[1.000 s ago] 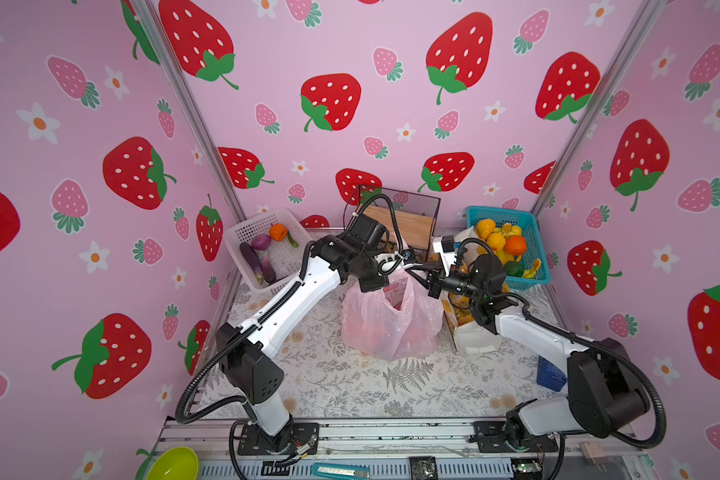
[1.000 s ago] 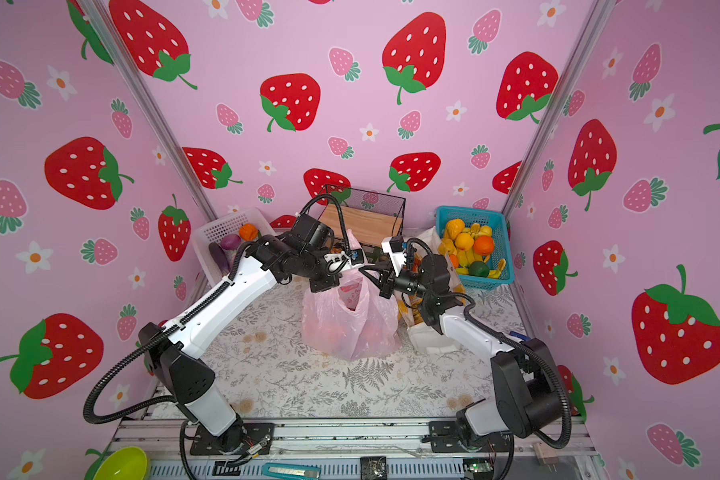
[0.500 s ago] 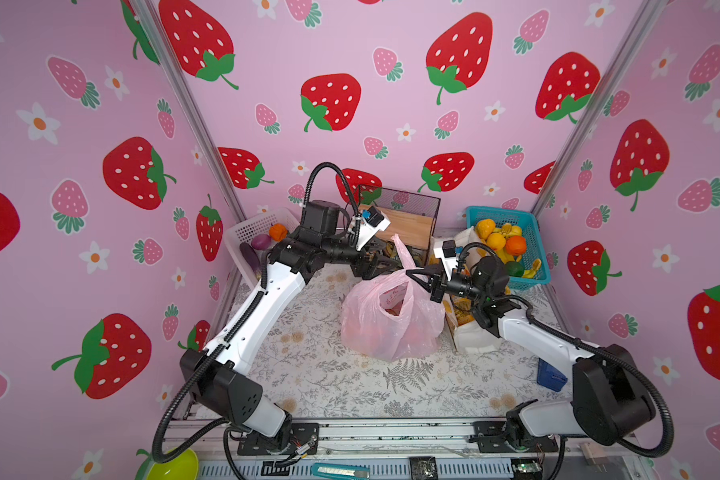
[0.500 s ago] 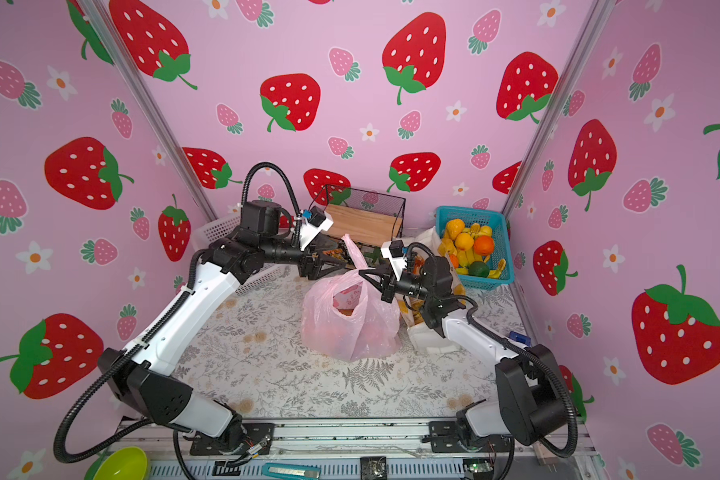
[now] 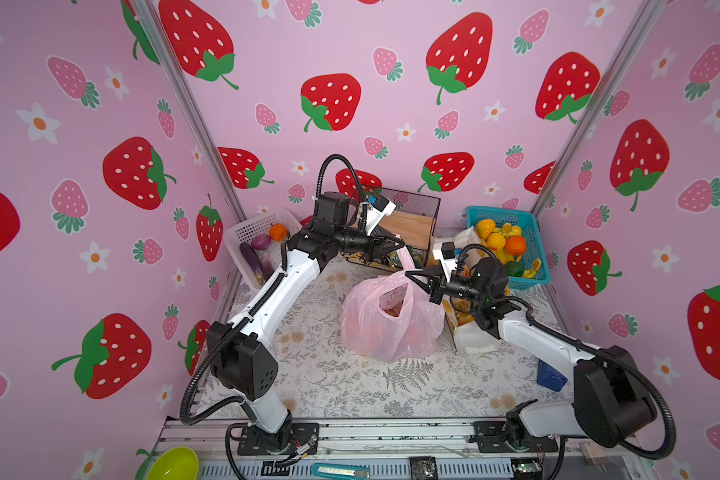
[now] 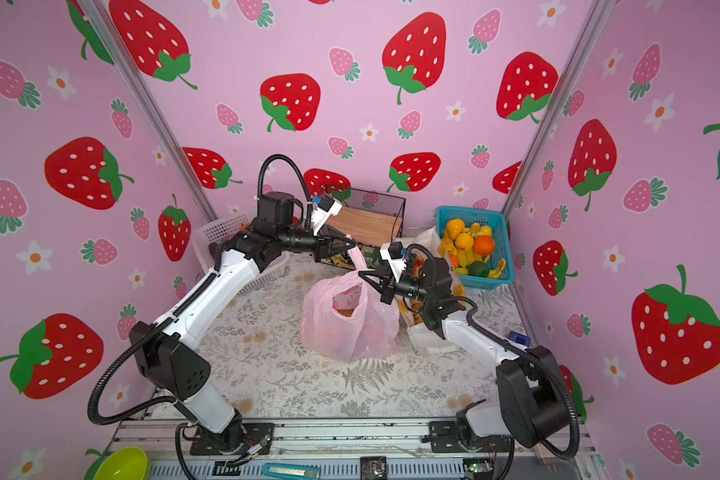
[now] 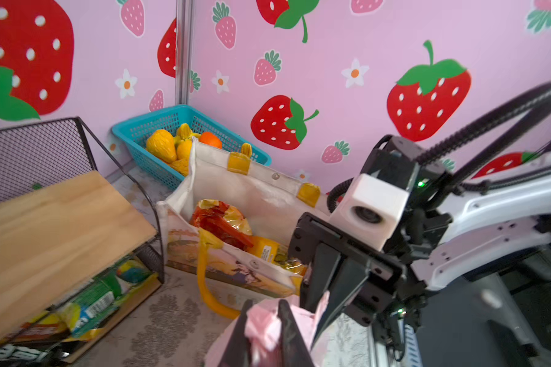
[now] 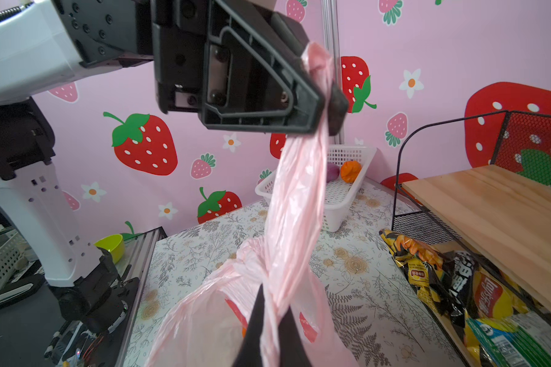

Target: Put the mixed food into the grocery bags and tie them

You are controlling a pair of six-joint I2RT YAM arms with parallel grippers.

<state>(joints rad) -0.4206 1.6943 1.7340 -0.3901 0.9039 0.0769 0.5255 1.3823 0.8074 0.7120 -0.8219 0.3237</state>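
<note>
Both top views show me mid-tie: left gripper [image 5: 398, 245] at 12 o'clock of the bag [image 5: 375, 328], right gripper [image 5: 410, 275] at 1, both clamped on the same twisted strand; next, open the right gripper.

The left arm [image 5: 279, 291] and right arm [image 5: 545, 345] are glossy white shells on chunky black joints, with ribbed black hoses [image 5: 337, 160] alongside and white boxy wrist cameras [image 7: 368, 211].

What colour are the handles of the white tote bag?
Yellow handles, clearest in the left wrist view.
</note>
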